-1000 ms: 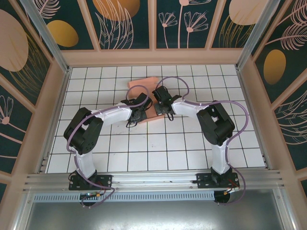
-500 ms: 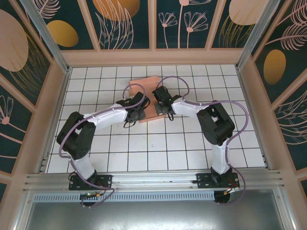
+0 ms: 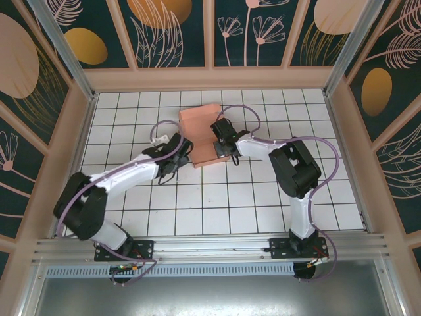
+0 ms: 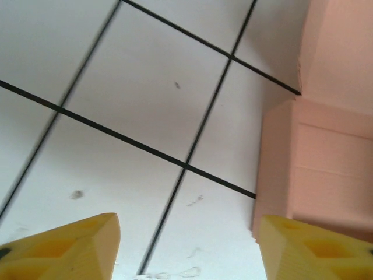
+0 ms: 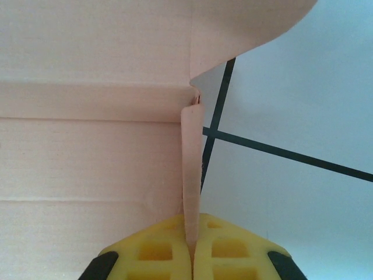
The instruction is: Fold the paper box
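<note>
A salmon-pink paper box (image 3: 202, 131) of thin creased card lies flat on the white, black-gridded tile counter (image 3: 197, 197), toward the far middle. My right fingers (image 5: 201, 254) are closed tight on a thin upright flap (image 5: 191, 163) at the box's right edge. My left fingers (image 3: 182, 150) stand apart with nothing between them, just beside the box's left edge. I judge the card light, springy and easily dented — and likely to slide on smooth tile. It is best taken by a flap edge near a crease — pinched gently.
</note>
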Motion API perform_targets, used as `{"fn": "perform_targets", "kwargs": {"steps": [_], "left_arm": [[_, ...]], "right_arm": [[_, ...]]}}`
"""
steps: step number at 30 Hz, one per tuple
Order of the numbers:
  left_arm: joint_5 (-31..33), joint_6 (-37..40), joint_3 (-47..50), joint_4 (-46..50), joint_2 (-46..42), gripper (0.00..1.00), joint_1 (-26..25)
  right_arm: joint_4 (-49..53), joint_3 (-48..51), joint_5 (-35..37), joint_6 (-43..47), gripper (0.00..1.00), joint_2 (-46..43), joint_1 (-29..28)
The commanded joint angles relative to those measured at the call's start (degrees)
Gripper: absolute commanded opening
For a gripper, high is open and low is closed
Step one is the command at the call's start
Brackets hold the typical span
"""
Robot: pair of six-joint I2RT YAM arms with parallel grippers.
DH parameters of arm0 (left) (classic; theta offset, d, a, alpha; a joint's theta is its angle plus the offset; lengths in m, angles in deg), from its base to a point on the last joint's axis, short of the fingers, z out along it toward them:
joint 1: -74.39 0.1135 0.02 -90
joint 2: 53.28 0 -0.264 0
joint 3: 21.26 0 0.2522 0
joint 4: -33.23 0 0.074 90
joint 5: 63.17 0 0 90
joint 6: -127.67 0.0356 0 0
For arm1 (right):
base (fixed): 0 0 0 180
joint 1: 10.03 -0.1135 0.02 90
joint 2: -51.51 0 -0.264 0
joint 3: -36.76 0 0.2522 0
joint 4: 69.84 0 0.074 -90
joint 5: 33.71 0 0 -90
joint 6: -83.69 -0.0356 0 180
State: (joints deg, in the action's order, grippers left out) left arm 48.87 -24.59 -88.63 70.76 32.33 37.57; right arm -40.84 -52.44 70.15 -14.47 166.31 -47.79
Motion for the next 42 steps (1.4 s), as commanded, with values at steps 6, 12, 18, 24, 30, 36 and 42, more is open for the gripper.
{"fn": "perform_targets", "kwargs": {"steps": [6,12,18,24,30,36,42], "left_arm": [[-5.52,-3.29,14.3,-11.83,-13.36,0.98,10.01],[-13.81,-0.72,19.43,-25.04,-13.6,0.98,10.62],[-24.48,2.65,17.29,-35.52,-7.23,0.98,10.49],[-37.95,4.28,12.54,-51.44,-1.83,0.94,7.02],[-41.79,5.82,10.97,-55.36,-1.96,0.77,5.09],[-42.56,6.6,10.65,-53.49,-2.51,0.6,4.84],[-42.93,6.63,9.86,-53.81,-2.05,0.53,4.3]], "right_arm": [[-8.09,7.71,-5.8,-0.94,0.0,-11.04,2.71],[-21.0,15.79,-21.74,-4.47,0.0,-22.47,6.04],[-27.12,19.42,-33.16,-5.72,0.0,-29.09,6.1],[-34.9,23.85,-40.74,-7.78,0.0,-32.86,6.07],[-39.47,27.65,-42.7,-8.16,0.0,-35.33,6.09],[-36.69,27.25,-41.56,-5.05,0.0,-35.1,6.09],[-32.35,24.7,-38.71,-0.38,0.0,-33.73,3.97]]}}
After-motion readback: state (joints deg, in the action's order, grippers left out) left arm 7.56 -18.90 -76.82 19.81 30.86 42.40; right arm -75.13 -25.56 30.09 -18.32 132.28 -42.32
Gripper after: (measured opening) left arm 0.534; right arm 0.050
